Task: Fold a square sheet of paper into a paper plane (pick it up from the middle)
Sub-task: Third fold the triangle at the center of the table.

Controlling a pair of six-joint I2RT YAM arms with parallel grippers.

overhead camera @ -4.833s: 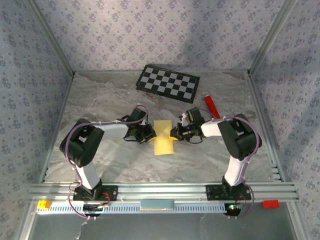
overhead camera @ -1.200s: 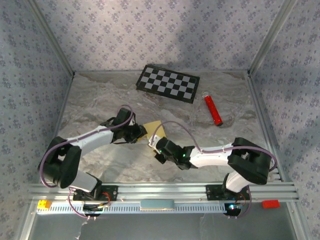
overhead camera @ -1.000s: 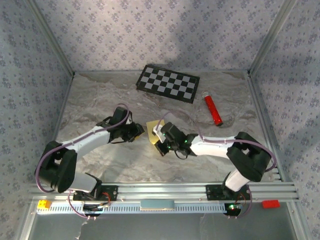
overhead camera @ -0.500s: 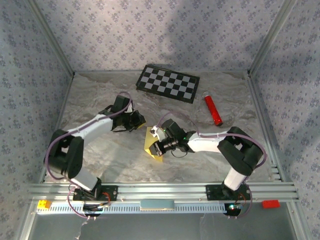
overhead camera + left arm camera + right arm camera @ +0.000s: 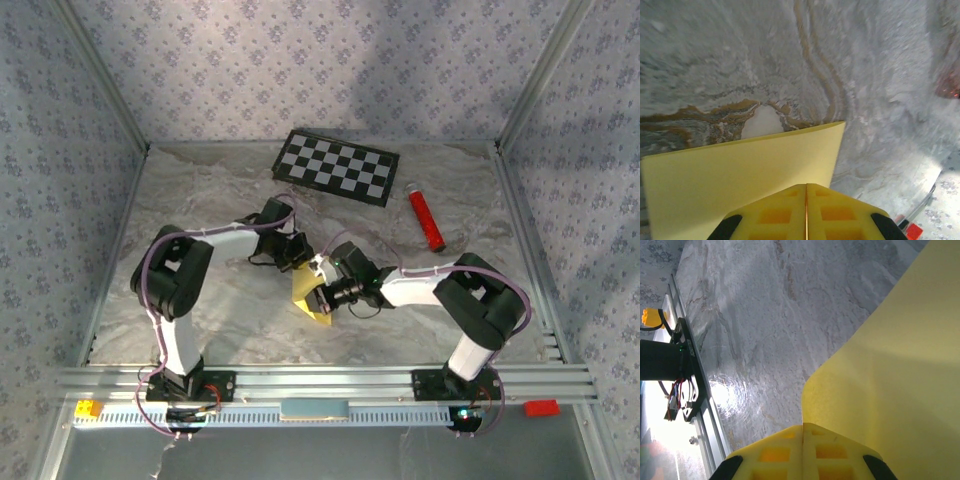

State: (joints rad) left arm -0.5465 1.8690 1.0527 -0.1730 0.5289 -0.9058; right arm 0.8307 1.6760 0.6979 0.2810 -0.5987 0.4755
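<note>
the paper [image 5: 305, 298] runs lengthwise near to far

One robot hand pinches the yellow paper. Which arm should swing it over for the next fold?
Probably the right. The left gripper is shut on nothing, over the far end of the thin pale-yellow paper sheet, with free paper ahead; the right gripper, shut on its near part, can swing it over.
</note>
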